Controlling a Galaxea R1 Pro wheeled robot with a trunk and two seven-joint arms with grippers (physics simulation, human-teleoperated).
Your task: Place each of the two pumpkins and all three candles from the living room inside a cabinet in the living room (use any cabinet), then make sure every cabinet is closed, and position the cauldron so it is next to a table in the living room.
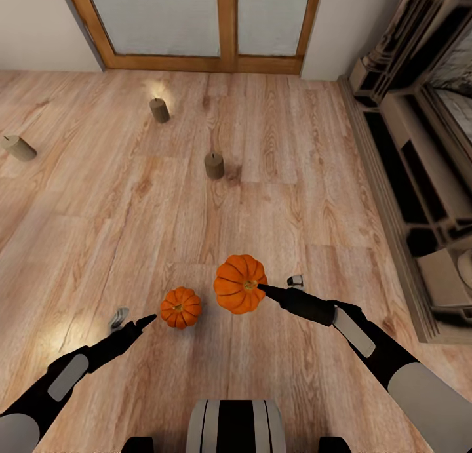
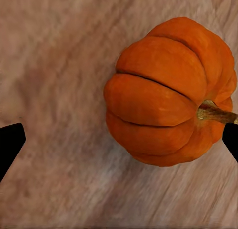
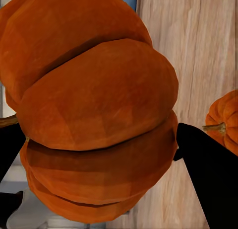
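We are holding one pumpkin (image 1: 240,284) in the right gripper (image 1: 262,287), lifted off the wooden floor (image 1: 295,177); in the right wrist view the fingers (image 3: 210,184) are pinching its ribbed sides, one on each flank. We judge the grip to be the main risk: the skin is round and smooth, the fingers are meeting it only at narrow points, so a quick swing toward a cabinet could be letting it roll out and drop. The right arm is reaching forward and inward, forearm low.

Just beside it, the second pumpkin (image 1: 181,307) is sitting on the floor. Our left gripper (image 1: 134,322) is hovering next to it with fingers spread; in the left wrist view one fingertip (image 2: 231,139) is close to the stem and the other is well clear, so the pumpkin is lying off-centre between them. Closing from here could be nudging it and sending it rolling. The left arm is stretching forward, low over the boards.

Farther out, three candles are standing on the floor: one (image 1: 214,165) mid-room, one (image 1: 159,110) nearer the glazed door (image 1: 196,20), one (image 1: 19,147) far left. A pale fireplace surround (image 1: 406,145) is running along the right wall
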